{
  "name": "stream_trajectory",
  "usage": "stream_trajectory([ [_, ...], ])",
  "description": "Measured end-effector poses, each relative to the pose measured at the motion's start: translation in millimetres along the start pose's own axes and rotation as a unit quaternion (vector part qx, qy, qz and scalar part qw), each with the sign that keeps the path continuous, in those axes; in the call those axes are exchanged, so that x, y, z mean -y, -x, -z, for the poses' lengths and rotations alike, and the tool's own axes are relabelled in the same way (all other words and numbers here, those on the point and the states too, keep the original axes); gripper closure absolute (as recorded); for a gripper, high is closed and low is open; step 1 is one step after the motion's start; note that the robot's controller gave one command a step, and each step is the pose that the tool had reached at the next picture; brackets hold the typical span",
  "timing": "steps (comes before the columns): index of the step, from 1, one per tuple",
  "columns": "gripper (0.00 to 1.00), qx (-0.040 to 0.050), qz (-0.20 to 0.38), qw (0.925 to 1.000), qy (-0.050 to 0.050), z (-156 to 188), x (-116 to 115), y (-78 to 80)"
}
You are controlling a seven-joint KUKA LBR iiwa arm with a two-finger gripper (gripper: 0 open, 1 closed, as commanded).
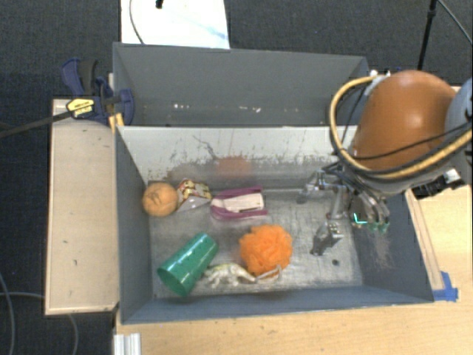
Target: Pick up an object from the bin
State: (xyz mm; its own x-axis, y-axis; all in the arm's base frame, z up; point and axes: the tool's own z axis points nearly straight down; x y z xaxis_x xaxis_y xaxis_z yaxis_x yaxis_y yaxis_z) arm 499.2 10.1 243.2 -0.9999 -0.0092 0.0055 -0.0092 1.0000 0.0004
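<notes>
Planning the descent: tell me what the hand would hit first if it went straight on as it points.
Probably the bare bin floor: the hand points down at a grey patch beside the orange mesh puff, apart from it. Depth is unclear.

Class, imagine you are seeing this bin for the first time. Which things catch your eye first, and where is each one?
The bright orange puffy ball near the middle of the grey bin stands out first. The green cup lies on its side to the ball's left, by the front corner. On the right, the robot's pincer hangs over a bare stretch of floor, apart from all the things.
</notes>
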Motion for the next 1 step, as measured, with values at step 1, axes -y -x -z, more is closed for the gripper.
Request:
stream_trajectory([
  [1, 0.0, 0.0042, 0.0, 1.0, 0.0, 4.2, 0.0, 1.4],
])
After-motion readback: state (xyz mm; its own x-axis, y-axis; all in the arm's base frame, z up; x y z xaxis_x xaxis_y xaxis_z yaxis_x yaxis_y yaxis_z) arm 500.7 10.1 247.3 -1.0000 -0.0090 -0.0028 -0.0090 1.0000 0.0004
